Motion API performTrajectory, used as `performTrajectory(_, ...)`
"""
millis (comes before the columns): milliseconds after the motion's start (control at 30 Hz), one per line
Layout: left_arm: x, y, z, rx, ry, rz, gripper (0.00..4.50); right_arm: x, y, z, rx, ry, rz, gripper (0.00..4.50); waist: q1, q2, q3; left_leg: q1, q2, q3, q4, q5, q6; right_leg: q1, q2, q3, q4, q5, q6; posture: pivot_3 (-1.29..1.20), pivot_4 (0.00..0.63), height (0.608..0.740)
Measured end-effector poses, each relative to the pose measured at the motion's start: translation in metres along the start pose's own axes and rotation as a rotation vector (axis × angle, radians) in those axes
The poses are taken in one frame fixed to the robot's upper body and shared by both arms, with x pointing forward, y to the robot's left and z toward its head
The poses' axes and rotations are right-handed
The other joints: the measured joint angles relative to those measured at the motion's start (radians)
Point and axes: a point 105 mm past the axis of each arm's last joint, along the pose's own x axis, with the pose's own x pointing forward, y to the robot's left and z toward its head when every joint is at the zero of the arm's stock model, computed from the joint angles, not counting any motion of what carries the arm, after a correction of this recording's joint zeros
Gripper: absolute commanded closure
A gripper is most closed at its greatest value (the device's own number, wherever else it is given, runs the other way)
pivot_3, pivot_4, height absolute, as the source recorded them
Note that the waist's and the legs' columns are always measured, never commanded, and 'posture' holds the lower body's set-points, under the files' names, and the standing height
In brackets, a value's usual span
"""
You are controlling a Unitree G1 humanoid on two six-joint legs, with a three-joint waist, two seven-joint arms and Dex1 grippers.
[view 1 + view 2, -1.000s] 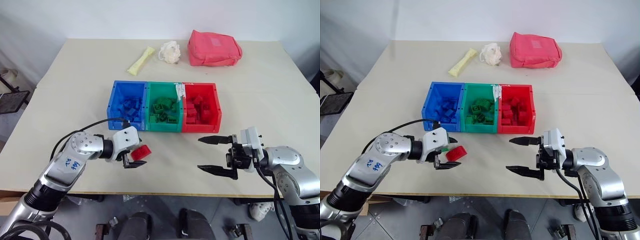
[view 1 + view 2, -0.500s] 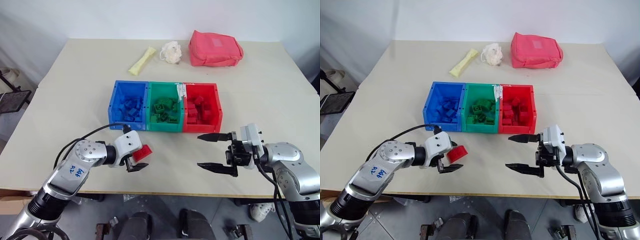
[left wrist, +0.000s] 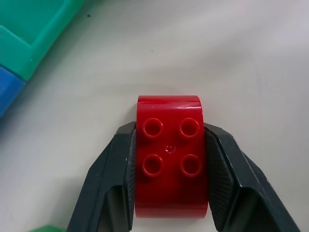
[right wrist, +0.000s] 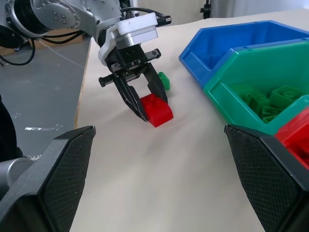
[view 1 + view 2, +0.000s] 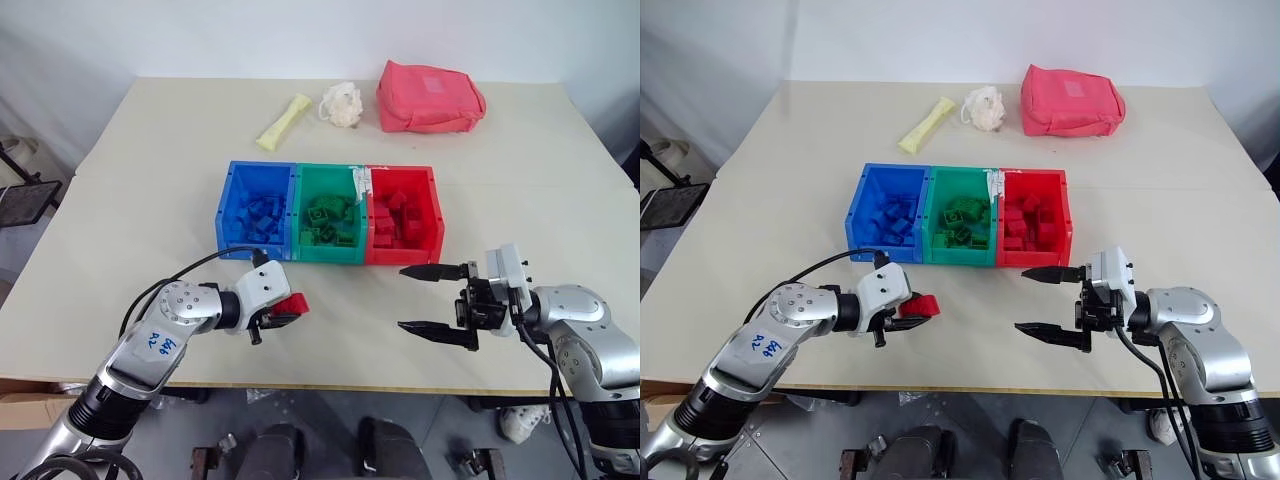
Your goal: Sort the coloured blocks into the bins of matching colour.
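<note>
Left hand [image 5: 272, 318] gripping red block [image 3: 170, 162] on tabletop [image 5: 150, 180]; right hand [image 5: 434, 298] gaping wide. Risk: block slipping out mid-lift from smooth sides.

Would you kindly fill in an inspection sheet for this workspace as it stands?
Surface: beige table, mostly bare at the front.
Job's things: joined blue bin, green bin and red bin, each holding matching blocks; red block in the left gripper; a green block lies behind it.
Clutter: yellow stick, white puff, pink pouch at the far edge.
Grippers: left gripper shut on the red block; right gripper open, holding nothing.
Cables: black cable on the left arm.
Surroundings: white wall.
</note>
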Motion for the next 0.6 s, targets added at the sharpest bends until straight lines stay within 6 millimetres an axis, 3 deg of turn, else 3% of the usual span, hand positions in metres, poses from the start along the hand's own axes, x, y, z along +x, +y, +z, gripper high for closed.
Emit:
performTrajectory(100,0.005,0.002,0.011,0.014,-0.052,0.01,3.01,-0.002,-0.003,-0.001,0.004,-0.001,-0.023,0.0,0.003,0.0,0.0,0.0,0.0,0.0,0.0,0.0,0.0,0.0,0.0,0.0,0.0,0.0,0.0,0.0,0.15,0.74)
performTrajectory(333,0.016,0.017,0.076,0.118,-0.307,0.076,3.01,-0.021,-0.021,-0.002,0.007,0.002,-0.191,0.0,0.008,0.0,0.0,-0.001,-0.001,0.001,0.001,0.0,0.001,0.0,0.0,0.0,0.0,0.001,0.001,0.0,0.15,0.74)
performTrajectory(600,0.049,0.035,0.113,0.127,-0.449,0.101,3.01,-0.051,-0.044,-0.005,-0.024,0.077,-0.443,0.0,0.013,-0.001,0.0,0.0,-0.002,0.005,0.001,0.001,0.002,-0.001,0.001,-0.004,0.001,0.001,0.003,0.0,0.15,0.74)
